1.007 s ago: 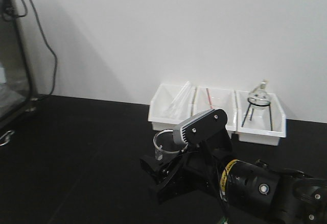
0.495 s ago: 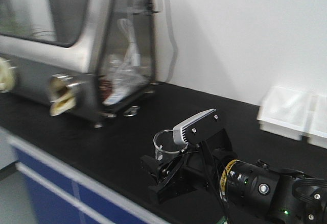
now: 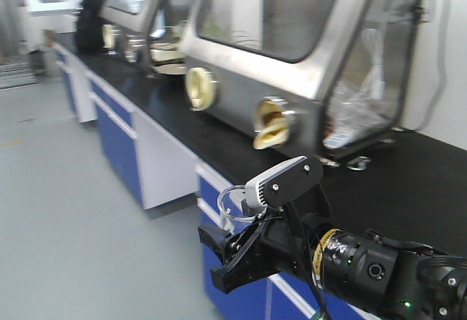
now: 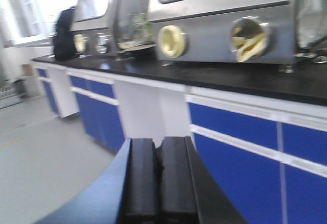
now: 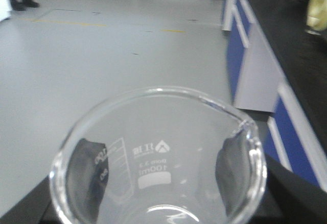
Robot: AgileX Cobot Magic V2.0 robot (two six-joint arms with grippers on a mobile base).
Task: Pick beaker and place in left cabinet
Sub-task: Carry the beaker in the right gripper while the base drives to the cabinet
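At lower centre of the front view, the right claw point(image 3: 228, 246) grips the beaker point(image 3: 232, 205) upright, rim up; the left claw point(image 4: 159, 178) is closed, empty. The left cabinet is visible.

The right arm point(image 3: 379, 272) reaches in low from the right, its black wrist carrying a grey camera housing point(image 3: 283, 181) just above the fingers. The right gripper point(image 3: 232, 254) points left and is clamped on the beaker point(image 3: 233, 207), which stands upright between the fingers. In the right wrist view both dark pads point(image 5: 84, 170) press the glass wall from opposite sides. The left gripper point(image 4: 161, 175) is held level, its two black fingers point(image 4: 142, 178) pressed flat together with nothing between them.
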